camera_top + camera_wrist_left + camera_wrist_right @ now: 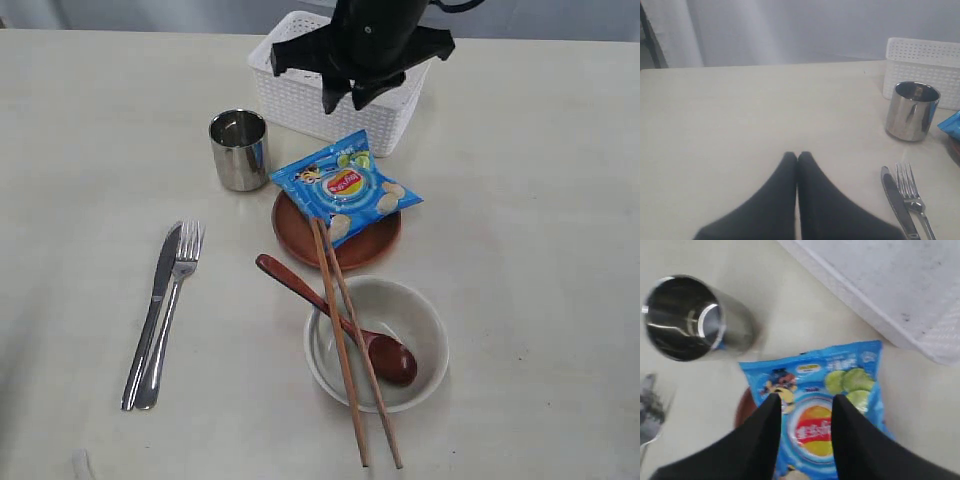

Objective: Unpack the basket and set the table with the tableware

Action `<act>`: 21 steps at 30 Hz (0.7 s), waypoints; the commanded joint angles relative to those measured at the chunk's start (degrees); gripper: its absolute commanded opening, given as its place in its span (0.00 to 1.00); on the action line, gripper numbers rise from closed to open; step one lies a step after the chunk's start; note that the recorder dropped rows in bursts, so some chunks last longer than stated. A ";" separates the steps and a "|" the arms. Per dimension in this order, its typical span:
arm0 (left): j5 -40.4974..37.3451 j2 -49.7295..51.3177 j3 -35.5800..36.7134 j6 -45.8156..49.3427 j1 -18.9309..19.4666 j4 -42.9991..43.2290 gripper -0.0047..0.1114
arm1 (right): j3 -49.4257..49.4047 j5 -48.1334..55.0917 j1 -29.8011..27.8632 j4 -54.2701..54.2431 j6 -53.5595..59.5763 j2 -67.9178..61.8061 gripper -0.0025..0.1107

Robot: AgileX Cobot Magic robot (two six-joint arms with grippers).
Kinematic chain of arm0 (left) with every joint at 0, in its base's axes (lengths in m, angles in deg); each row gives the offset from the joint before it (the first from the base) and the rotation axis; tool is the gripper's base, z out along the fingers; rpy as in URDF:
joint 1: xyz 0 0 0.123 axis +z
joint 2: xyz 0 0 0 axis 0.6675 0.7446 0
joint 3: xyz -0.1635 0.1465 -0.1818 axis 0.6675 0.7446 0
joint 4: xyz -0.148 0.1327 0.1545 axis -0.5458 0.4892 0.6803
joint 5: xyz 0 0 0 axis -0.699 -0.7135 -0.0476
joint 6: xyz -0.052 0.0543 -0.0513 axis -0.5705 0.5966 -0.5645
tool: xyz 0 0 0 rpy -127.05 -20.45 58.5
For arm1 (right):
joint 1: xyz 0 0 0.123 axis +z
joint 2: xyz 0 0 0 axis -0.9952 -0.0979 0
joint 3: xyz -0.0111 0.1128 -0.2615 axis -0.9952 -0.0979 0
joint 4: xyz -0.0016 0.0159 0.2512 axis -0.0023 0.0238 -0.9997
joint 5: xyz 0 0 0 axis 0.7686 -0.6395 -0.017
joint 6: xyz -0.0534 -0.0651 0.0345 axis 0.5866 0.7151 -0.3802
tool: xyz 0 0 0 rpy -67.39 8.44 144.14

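Note:
The white basket point(300, 105) stands at the back of the table point(80, 150). In front of it a blue chip bag point(345, 187) lies on the reddish-brown plate point(300, 235). My right gripper point(348, 100) hangs open over the bag point(815, 405), nothing between its fingers point(770, 415). The steel cup point(238, 150) stands left of the bag. Knife point(150, 320) and fork point(175, 300) lie side by side at the left. Chopsticks point(345, 340) and the dark spoon point(330, 315) rest across the off-white bowl point(425, 320). My left gripper point(798, 156) is shut, well above bare table.
In the left wrist view the cup point(912, 111), knife point(897, 200), fork point(912, 197) and basket point(925, 65) all lie off to one side of my shut fingers. The chopsticks' near ends reach almost to the table's front edge.

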 commanded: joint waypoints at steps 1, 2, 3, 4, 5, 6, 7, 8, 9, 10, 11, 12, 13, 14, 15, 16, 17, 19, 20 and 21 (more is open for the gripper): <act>0.32 -0.21 0.11 0.04 -0.39 -0.16 0.04 | 6.57 2.14 0.18 -8.33 4.51 -2.98 0.36; 0.32 -0.21 0.11 0.04 -0.39 -0.16 0.04 | 8.92 3.33 0.56 -8.33 4.51 -4.14 0.37; 0.32 -0.21 0.11 0.04 -0.39 -0.16 0.04 | 11.23 4.28 1.01 -8.06 4.38 -5.34 0.37; 0.32 -0.21 0.11 0.04 -0.39 -0.16 0.04 | 13.49 5.06 1.36 -8.02 4.07 -6.55 0.37; 0.32 -0.21 0.11 0.04 -0.39 -0.16 0.04 | 15.19 5.78 1.83 -8.02 3.94 -7.55 0.37; 0.32 -0.21 0.11 0.04 -0.39 -0.16 0.04 | 17.44 6.72 2.53 -7.92 3.64 -9.07 0.37; 0.32 -0.21 0.11 0.04 -0.39 -0.16 0.04 | 18.81 7.31 2.73 -7.92 3.16 -10.14 0.37; 0.32 -0.21 0.11 0.04 -0.39 -0.16 0.04 | 19.98 7.93 2.98 -7.92 2.75 -11.23 0.37; 0.32 -0.21 0.11 0.04 -0.39 -0.16 0.04 | 21.48 8.57 3.15 -7.92 2.10 -12.81 0.37; 0.32 -0.21 0.11 0.04 -0.39 -0.16 0.04 | 22.30 8.95 3.15 -7.92 1.49 -13.82 0.37; 0.32 -0.21 0.11 0.04 -0.39 -0.16 0.04 | 23.24 9.53 3.15 -7.79 1.10 -14.78 0.37; 0.32 -0.21 0.11 0.04 -0.39 -0.16 0.04 | 24.06 9.89 3.15 -7.79 0.96 -16.09 0.37; 0.32 -0.21 0.11 0.04 -0.39 -0.16 0.04 | 24.58 10.00 3.15 -7.79 0.96 -16.81 0.37; 0.32 -0.21 0.11 0.04 -0.39 -0.16 0.04 | 24.73 10.00 3.15 -7.79 0.46 -17.52 0.37; 0.32 -0.21 0.11 0.04 -0.39 -0.16 0.04 | 24.73 9.52 3.15 -7.41 0.04 -18.07 0.37; 0.32 -0.21 0.11 0.04 -0.39 -0.16 0.04 | 24.73 9.18 3.15 -6.68 -0.70 -18.38 0.37; 0.32 -0.21 0.11 0.04 -0.39 -0.16 0.04 | 24.73 8.76 3.15 -5.33 -1.83 -18.82 0.37; 0.32 -0.21 0.11 0.04 -0.39 -0.16 0.04 | 24.73 8.08 3.15 -2.86 -3.81 -19.47 0.37; 0.32 -0.21 0.11 0.04 -0.39 -0.16 0.04 | 24.73 7.93 3.15 -2.41 -3.93 -19.94 0.37; 0.32 -0.21 0.11 0.04 -0.39 -0.16 0.04 | 24.73 7.67 3.15 -2.52 -3.93 -20.30 0.37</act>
